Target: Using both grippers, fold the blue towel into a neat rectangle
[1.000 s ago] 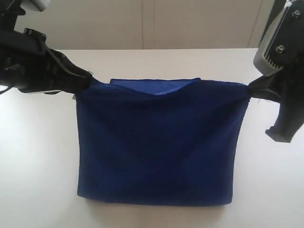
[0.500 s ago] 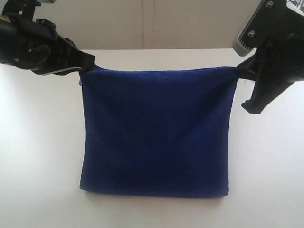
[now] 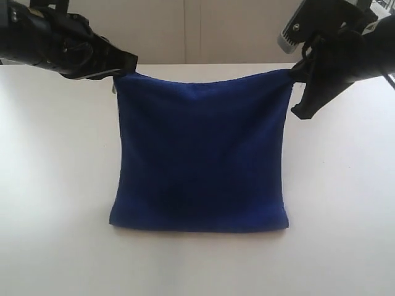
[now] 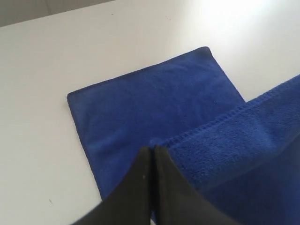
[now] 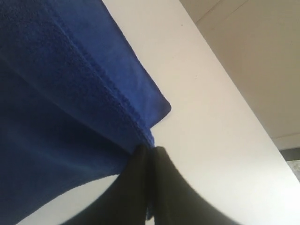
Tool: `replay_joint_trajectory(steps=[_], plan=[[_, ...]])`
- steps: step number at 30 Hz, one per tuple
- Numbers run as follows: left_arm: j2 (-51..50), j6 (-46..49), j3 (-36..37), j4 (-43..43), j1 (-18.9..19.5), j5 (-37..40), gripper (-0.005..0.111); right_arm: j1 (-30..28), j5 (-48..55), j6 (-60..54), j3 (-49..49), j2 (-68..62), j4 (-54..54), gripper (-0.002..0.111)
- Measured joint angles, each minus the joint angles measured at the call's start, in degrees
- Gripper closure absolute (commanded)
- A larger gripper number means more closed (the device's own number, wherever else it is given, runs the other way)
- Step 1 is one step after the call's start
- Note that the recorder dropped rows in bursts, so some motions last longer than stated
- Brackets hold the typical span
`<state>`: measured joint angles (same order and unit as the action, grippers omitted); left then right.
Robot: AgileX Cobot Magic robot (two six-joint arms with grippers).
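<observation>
Cloth hangs over the white table (image 3: 55, 185): the blue towel (image 3: 200, 154) is lifted by its two upper corners and droops as a doubled sheet. Its lower fold rests on the table's near half, and its top edge is raised above the table's far side. The left gripper (image 3: 123, 66) is clamped tight on the upper corner toward the table's left end. The right gripper (image 3: 295, 73) is pinched on the opposite upper corner toward the table's right end, and the top hem runs between them with a slight sag. In the left wrist view the two black fingers (image 4: 136, 187) meet with no gap. The towel's stitched hem emerges right at their tips and passes off to one side, while a lower layer of the same towel lies flat on the table beneath. In the right wrist view the fingers (image 5: 131, 187) are likewise pressed together with the hemmed corner caught at their tips. A loose corner of another layer pokes out just beyond them, over the table surface.
</observation>
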<state>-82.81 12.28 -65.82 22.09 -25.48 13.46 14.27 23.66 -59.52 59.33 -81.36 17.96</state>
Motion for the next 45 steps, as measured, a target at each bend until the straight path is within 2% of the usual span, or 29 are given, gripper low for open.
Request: replay_joint_trajectory(steps=[3,12,24,35,45], plan=[[-2.27,0.00,-2.09,-0.50,0.33,-0.13,0.107,0.00,-0.77,0.00,1.88,-1.98,-0.09,0.108],[-8.96,0.00,-9.03,-0.71,4.61,-0.13,0.107,0.00,-2.48,0.00,8.08,-8.79,-1.09,0.108],[-18.99,0.60,-18.03,-0.71,5.27,-0.68,0.107,-2.37,-4.74,0.00,14.22,-16.64,-2.05,0.108],[-31.93,0.82,-28.77,-0.59,7.57,-1.80,0.107,-3.40,-6.42,0.00,21.47,-27.44,-2.03,0.108],[-41.09,0.82,-36.84,-0.59,7.57,-2.02,0.107,-3.96,-11.17,-0.12,23.32,-35.31,-2.03,0.108]])
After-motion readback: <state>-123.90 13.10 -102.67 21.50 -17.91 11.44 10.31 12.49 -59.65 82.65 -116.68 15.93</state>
